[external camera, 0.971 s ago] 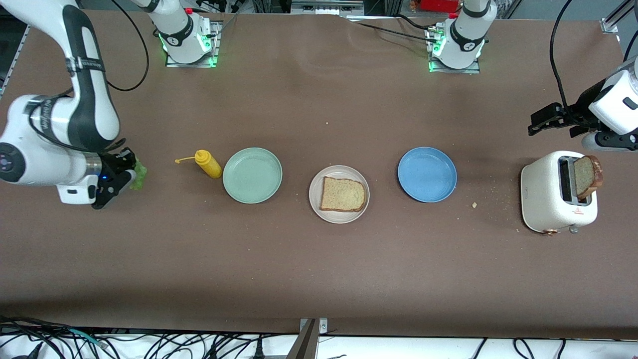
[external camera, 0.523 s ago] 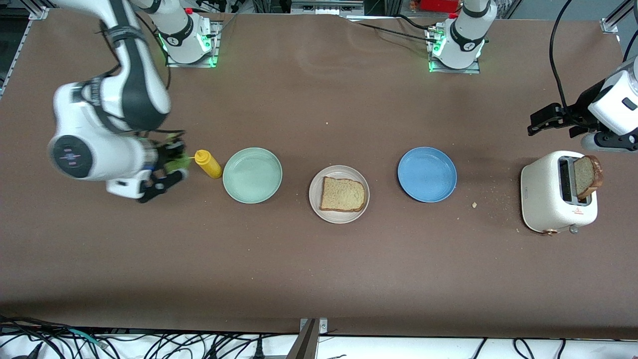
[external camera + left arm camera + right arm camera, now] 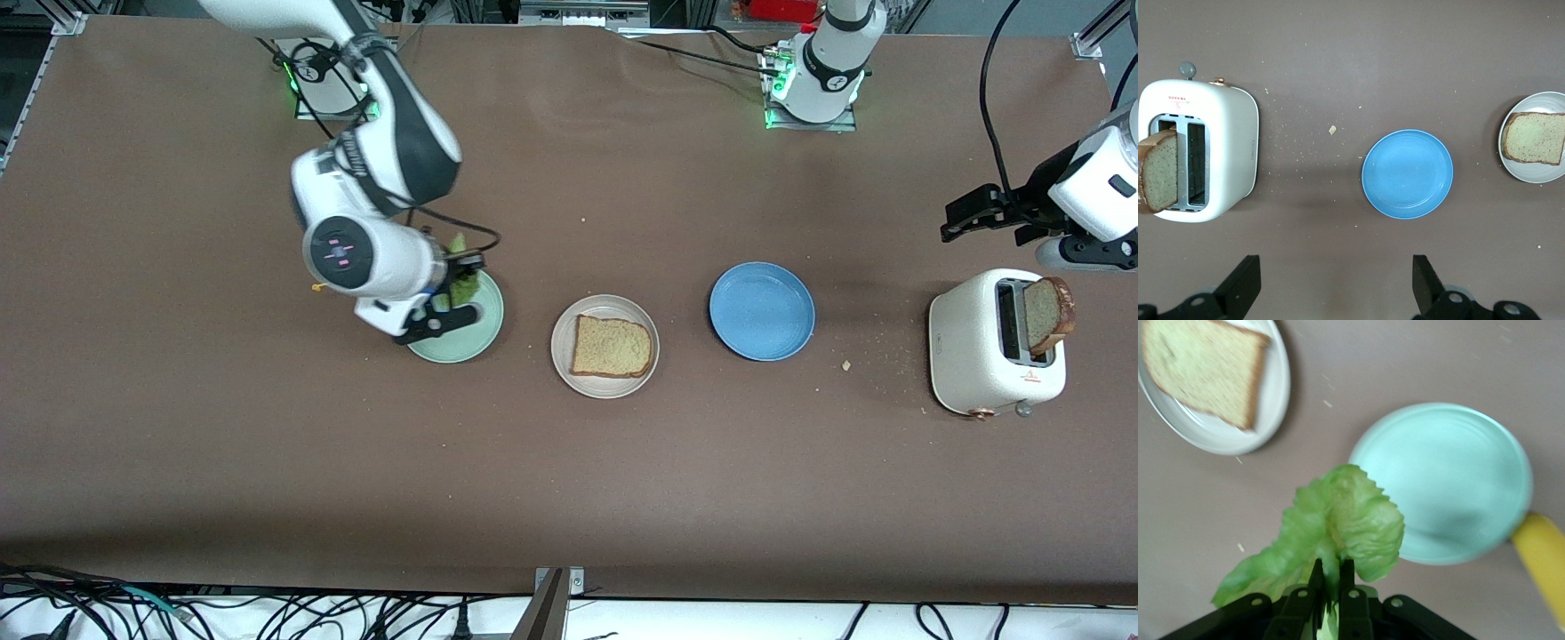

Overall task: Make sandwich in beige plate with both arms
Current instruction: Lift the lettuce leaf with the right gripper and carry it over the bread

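Observation:
One slice of tan bread (image 3: 611, 346) lies flat on the beige plate (image 3: 605, 388) in the middle of the table. My right gripper (image 3: 453, 293) is shut on a ruffled green lettuce leaf (image 3: 462, 283) over the mint-green plate (image 3: 455, 348). The right wrist view shows the lettuce leaf (image 3: 1338, 527) pinched in the right gripper (image 3: 1329, 577), with the beige plate (image 3: 1275, 393) and bread (image 3: 1201, 363) past it. A second bread slice (image 3: 1049, 313) stands in the white toaster (image 3: 978, 356). My left gripper (image 3: 949, 222) waits open and empty above the table by the toaster.
A blue plate (image 3: 762, 311) lies between the beige plate and the toaster. A yellow squeeze bottle (image 3: 1541, 560) lies beside the mint-green plate (image 3: 1451, 480), under my right arm in the front view. Crumbs are scattered near the toaster (image 3: 1225, 147).
My right arm has swung the lettuce from the right arm's end of the table, past the yellow bottle, to over the mint-green plate. The left arm has not moved.

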Tool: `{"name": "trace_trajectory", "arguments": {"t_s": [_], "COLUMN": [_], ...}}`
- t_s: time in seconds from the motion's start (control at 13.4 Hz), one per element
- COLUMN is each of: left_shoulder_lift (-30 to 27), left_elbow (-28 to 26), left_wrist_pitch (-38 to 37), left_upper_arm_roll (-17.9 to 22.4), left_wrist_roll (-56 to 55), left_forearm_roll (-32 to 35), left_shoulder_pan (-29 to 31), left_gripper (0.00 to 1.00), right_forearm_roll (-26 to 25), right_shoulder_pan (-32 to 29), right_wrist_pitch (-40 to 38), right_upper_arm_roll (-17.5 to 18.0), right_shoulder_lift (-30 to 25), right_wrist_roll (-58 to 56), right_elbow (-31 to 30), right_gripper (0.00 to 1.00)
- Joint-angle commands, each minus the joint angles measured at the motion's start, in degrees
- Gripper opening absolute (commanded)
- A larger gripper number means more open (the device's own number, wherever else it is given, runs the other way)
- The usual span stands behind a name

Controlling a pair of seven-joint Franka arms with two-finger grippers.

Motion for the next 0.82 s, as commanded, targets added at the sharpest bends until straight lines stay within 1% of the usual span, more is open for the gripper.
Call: {"name": "trace_trajectory", "arguments": {"t_s": [0.0, 0.15, 0.3, 0.45, 0.6, 0.67, 0.75], "left_shoulder_lift": [-0.66, -0.66, -0.66, -0.66, -0.66, -0.66, -0.66], "left_elbow": [-0.87, -0.87, -0.87, -0.87, -0.87, -0.78, -0.78], "left_wrist_pitch": [0.78, 0.78, 0.78, 0.78, 0.78, 0.78, 0.78], "left_upper_arm_roll": [-0.24, -0.24, -0.24, -0.24, -0.24, -0.24, -0.24], "left_wrist_roll": [-1.02, -1.02, -1.02, -1.02, -1.10, -1.11, -1.37], "left_forearm_roll": [2.03, 2.03, 2.03, 2.03, 2.03, 2.03, 2.03], "left_shoulder_pan": [-0.32, -0.32, -0.32, -0.32, -0.32, -0.32, -0.32], "left_gripper": [1.00, 1.00, 1.00, 1.00, 1.00, 1.00, 1.00], "right_forearm_roll": [0.65, 0.65, 0.30, -0.14, -1.89, -3.20, -3.82], "right_shoulder_pan": [5.40, 7.69, 10.41, 12.52, 14.02, 14.46, 14.47], "right_wrist_pitch": [7.41, 13.91, 19.46, 25.08, 32.63, 33.71, 33.72], "right_upper_arm_roll": [-0.32, -0.23, -0.32, -0.41, -0.58, -0.58, -0.58], "right_shoulder_lift": [5.22, 9.00, 13.22, 15.95, 18.50, 19.12, 19.21], "right_wrist_roll": [7.30, 10.31, 10.32, 10.32, 10.14, 10.14, 10.23], "right_elbow": [4.82, 7.36, 10.53, 10.72, 10.80, 10.72, 10.72], "right_gripper": [0.00, 0.00, 0.00, 0.00, 0.00, 0.05, 0.57]}}
